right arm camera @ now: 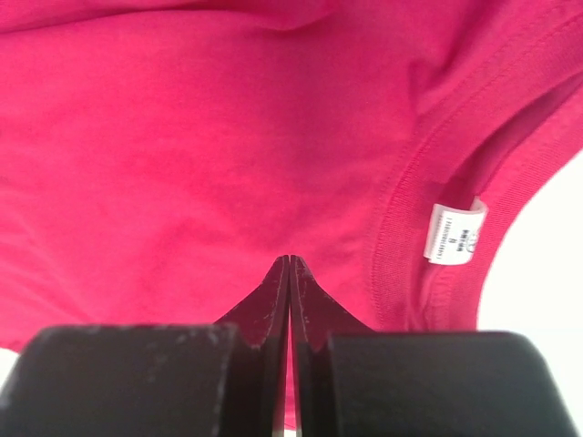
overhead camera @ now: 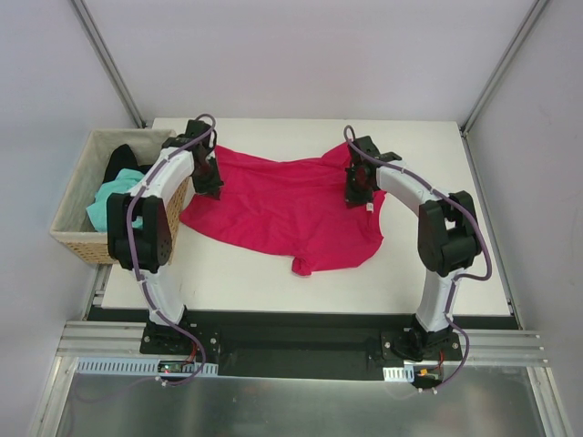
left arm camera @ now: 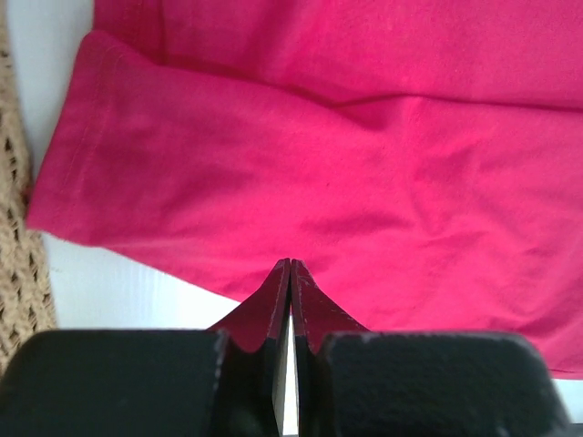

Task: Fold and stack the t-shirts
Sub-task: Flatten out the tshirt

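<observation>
**Near edge.** The left arm (overhead camera: 150,228) and the right arm (overhead camera: 446,237) rise from a black mounting plate (overhead camera: 291,344) and reach forward over the white table (overhead camera: 228,282). A strip of table surface shows between the bases and the work.

**Mid-table.** The crimson t-shirt (overhead camera: 282,209) lies spread out and roughly centred. It is somewhat rumpled, with a small flap jutting from its near edge. Its neck end points right. The collar (right arm camera: 410,191) and a white label (right arm camera: 453,232) show in the right wrist view.

**Left gripper** (overhead camera: 209,177). It is above the shirt's left end, just beside the basket. The jaws are closed tip to tip, and the tips meet in the air above the cloth. No cloth is caught between them.

**Right gripper** (overhead camera: 357,189). It is down at the shirt's right end, just left of the collar. The jaws are closed in the same way, with the tips on the cloth. A pinch cannot be confirmed here.

**Obstructions.**
- From above, each gripper body hides the cloth directly under it.
- The left arm's elbow covers the basket's right wall and near right corner.
- The right arm's forearm crosses the shirt's right corner.

**Left side.** A wicker basket (overhead camera: 73,232) stands at the table's left edge. It holds the mint-green t-shirt (overhead camera: 111,205), bunched toward the near side, with the black t-shirt (overhead camera: 123,162) behind it.

**Far side.** White table continues beyond the shirt to the far edge. Frame posts (overhead camera: 109,64) rise at the far corners against pale walls.
</observation>
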